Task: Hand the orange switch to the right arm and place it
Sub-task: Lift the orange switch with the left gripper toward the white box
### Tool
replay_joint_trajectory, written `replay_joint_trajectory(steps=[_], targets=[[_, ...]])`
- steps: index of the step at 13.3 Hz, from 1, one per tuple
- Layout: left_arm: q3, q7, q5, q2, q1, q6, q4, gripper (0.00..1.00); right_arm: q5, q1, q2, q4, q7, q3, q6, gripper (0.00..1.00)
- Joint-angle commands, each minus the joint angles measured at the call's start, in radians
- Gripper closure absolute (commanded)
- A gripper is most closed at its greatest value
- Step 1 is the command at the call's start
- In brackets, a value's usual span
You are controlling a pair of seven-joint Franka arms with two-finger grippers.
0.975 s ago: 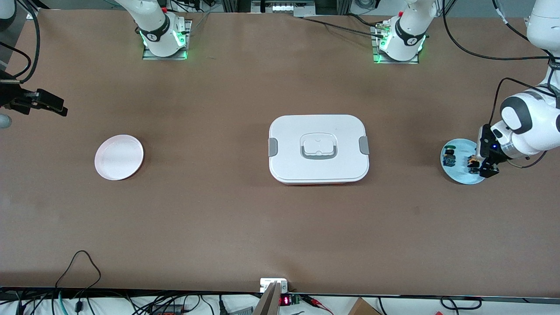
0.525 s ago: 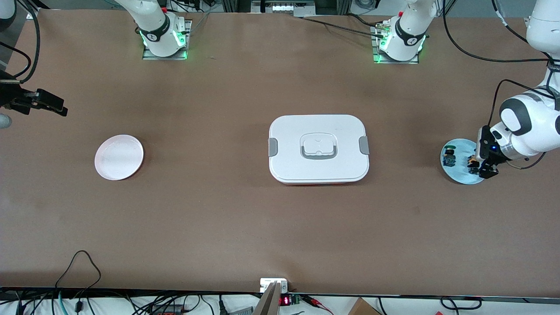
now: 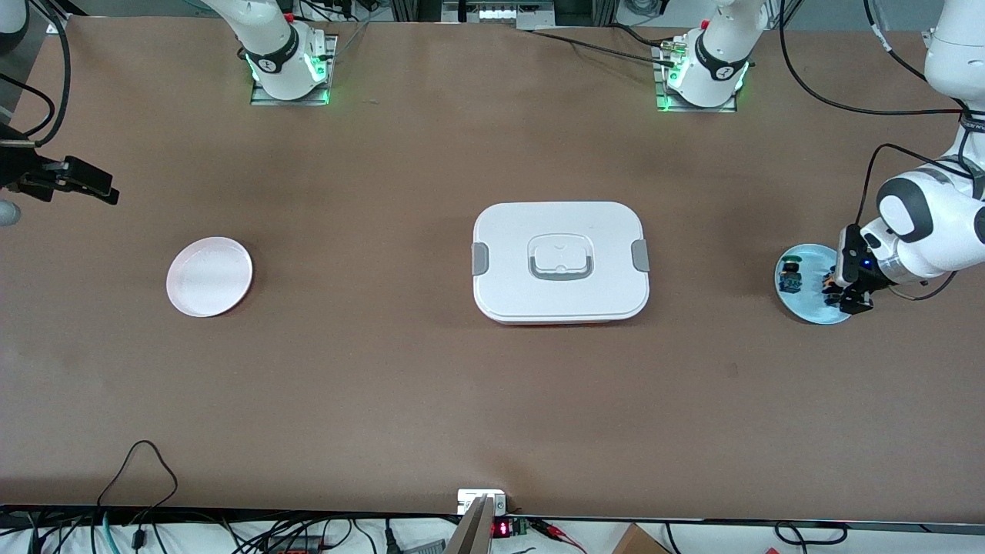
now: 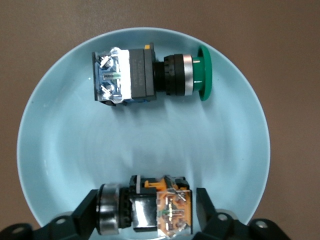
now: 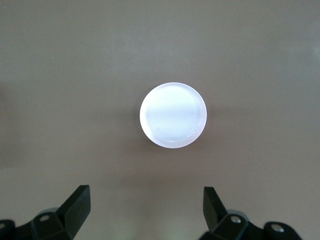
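Straddling boxy orange switch (image 4: 150, 210): left pincer (image 4: 147, 212)

Orange switch (image 4: 150, 207) lies on its side on the blue plate (image 4: 60, 150), black body, silver ring, orange contact block. It sits between my left gripper's (image 4: 146, 210) spread fingers (image 4: 85, 212) at the left arm's end.

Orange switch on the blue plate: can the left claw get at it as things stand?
Probably yes: the left claw is open, its fingers flanking the orange switch on the blue plate; the green switch lies apart.

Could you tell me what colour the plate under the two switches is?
Pale blue plate; left wrist view.
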Motion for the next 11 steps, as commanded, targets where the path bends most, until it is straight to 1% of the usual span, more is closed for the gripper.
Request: replay_joint_trajectory(steps=[1, 2, 3, 4, 5, 6, 7, 8, 9, 10, 11], targets=[[-0.012, 0.038, -0.034, 0.017, 0.014, -0.007, 0.034, 0.75, -0.008, -0.004, -0.011, 0.003, -0.009, 0.005, -0.015, 0.0], [-0.013, 0.038, -0.051, 0.016, 0.015, -0.023, 0.048, 0.97, -0.008, -0.004, -0.011, 0.003, -0.008, 0.005, -0.015, 0.0], [-0.012, 0.038, -0.104, 0.016, 0.029, -0.077, 0.074, 1.0, -0.01, -0.004, -0.012, 0.003, -0.008, 0.005, -0.015, 0.0], [-0.012, 0.041, -0.165, 0.017, 0.044, -0.158, 0.103, 1.0, -0.01, -0.004, -0.011, 0.003, -0.008, 0.005, -0.015, 0.0], [-0.012, 0.041, -0.198, 0.017, 0.048, -0.219, 0.126, 1.0, -0.01, -0.006, -0.011, 0.003, -0.008, 0.005, -0.015, 0.0], [-0.013, 0.041, -0.204, 0.009, 0.042, -0.273, 0.154, 1.0, -0.01, -0.006, -0.011, 0.003, -0.008, 0.005, -0.015, 0.0], [-0.035, 0.039, -0.217, 0.005, 0.041, -0.354, 0.192, 1.0, -0.01, -0.004, -0.012, 0.003, -0.008, 0.005, -0.015, 0.0], [-0.061, 0.039, -0.244, 0.0, 0.051, -0.458, 0.248, 1.0, -0.01, -0.004, -0.011, 0.003, -0.008, 0.005, -0.015, 0.0], [-0.065, 0.039, -0.276, 0.002, 0.052, -0.597, 0.311, 1.0, -0.01, -0.004, -0.011, 0.003, -0.008, 0.005, -0.015, 0.0], [-0.067, 0.036, -0.307, 0.003, 0.049, -0.726, 0.353, 1.0, -0.01, -0.006, -0.011, 0.003, -0.008, 0.005, -0.015, 0.0], [-0.069, 0.035, -0.376, 0.005, 0.042, -0.858, 0.388, 1.0, -0.01, -0.006, -0.011, 0.003, -0.008, 0.005, -0.015, 0.0]])
